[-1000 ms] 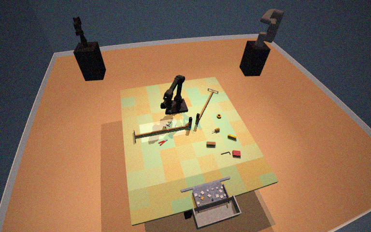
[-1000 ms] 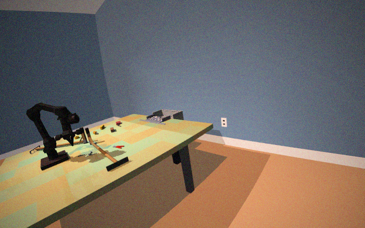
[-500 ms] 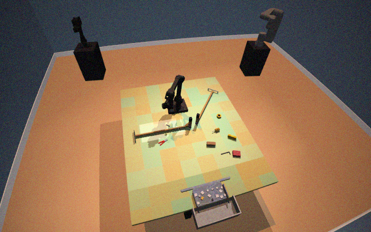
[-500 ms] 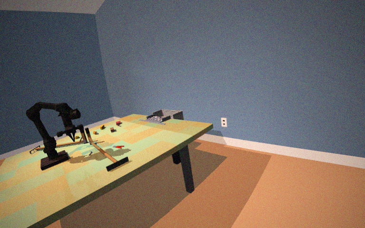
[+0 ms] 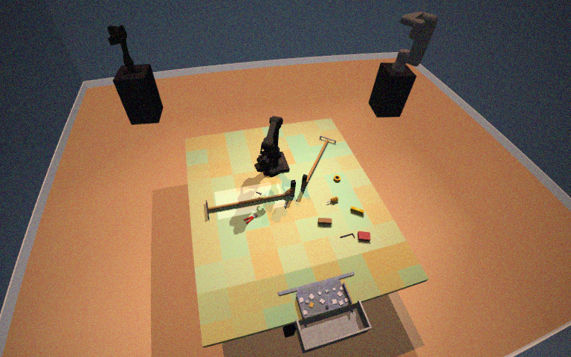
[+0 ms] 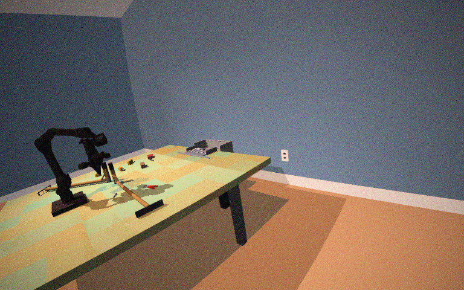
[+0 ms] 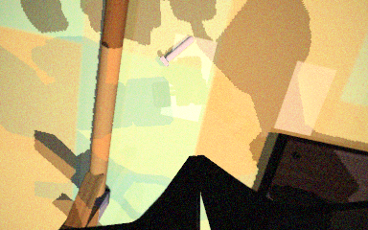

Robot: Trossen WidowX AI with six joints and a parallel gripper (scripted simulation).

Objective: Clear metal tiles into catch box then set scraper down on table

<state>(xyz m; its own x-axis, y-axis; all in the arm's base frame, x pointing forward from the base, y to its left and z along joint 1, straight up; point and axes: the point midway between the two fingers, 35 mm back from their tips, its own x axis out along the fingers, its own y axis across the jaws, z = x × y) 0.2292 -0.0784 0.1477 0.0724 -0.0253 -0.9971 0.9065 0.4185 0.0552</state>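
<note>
Matte blue walls (image 6: 290,85) meet a white baseboard (image 6: 342,188) (image 5: 236,66). A white rectangular outlet (image 6: 284,155) is mounted at three o'clock of the patchwork-topped table (image 6: 191,191) (image 5: 269,252) in the exterior view. Shadows cross the orange floor (image 6: 393,246) (image 5: 454,189) beneath the tabletop.

Your long scraper (image 5: 248,201) (image 6: 132,193) (image 7: 106,96), wood w/ dark blade, lies L of ctr in top view. Pale tiles (image 5: 322,301) (image 6: 196,150), one orange, still need clearing off your gray plate (image 5: 316,310) (image 6: 206,152), bottom ctr-R, beside gray catch box (image 5: 332,331) (image 6: 226,147).

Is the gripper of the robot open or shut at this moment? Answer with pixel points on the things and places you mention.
Shut, with nothing held: in the wrist view the dark fingers (image 6: 99,173) meet at their tips.
</note>
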